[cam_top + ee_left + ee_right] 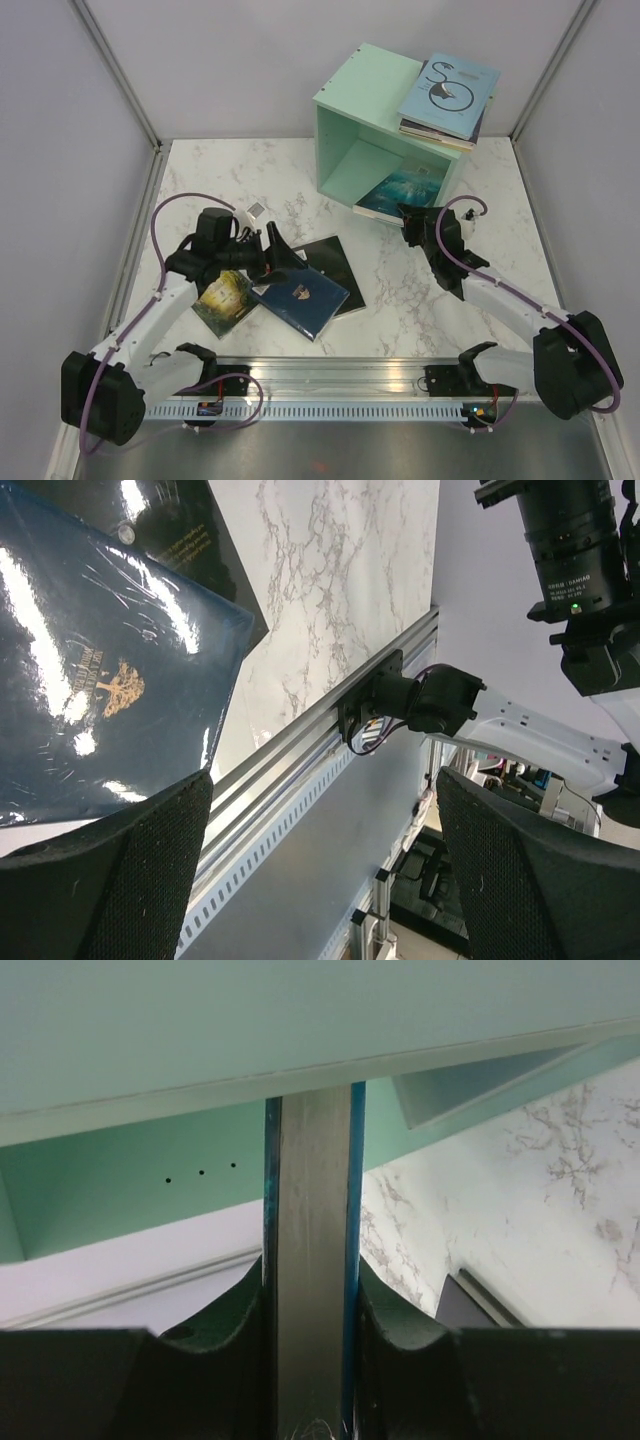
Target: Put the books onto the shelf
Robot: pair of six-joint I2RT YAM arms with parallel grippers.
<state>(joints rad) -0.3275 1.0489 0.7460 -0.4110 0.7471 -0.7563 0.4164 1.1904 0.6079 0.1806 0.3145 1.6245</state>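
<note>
The shelf [360, 110] is a mint-green box at the back right, its open face toward the arms. My right gripper [410, 218] is shut on the near edge of an icy blue book [398, 188] that lies partly inside the opening. In the right wrist view the book's page edge [310, 1210] stands clamped between the pads, just under the shelf's [150, 1190] edge. My left gripper [282, 255] hangs open over a navy book [303, 296], holding nothing. A black book [335, 262] lies beneath the navy one, and a green-gold book [225, 300] sits left of it.
A light blue book with a black swirl [450, 88] tops a small stack on the shelf's roof. A small white part is mounted on the left arm's wrist. A slotted metal rail [340, 395] runs along the near edge. Grey walls enclose the marble table [400, 290].
</note>
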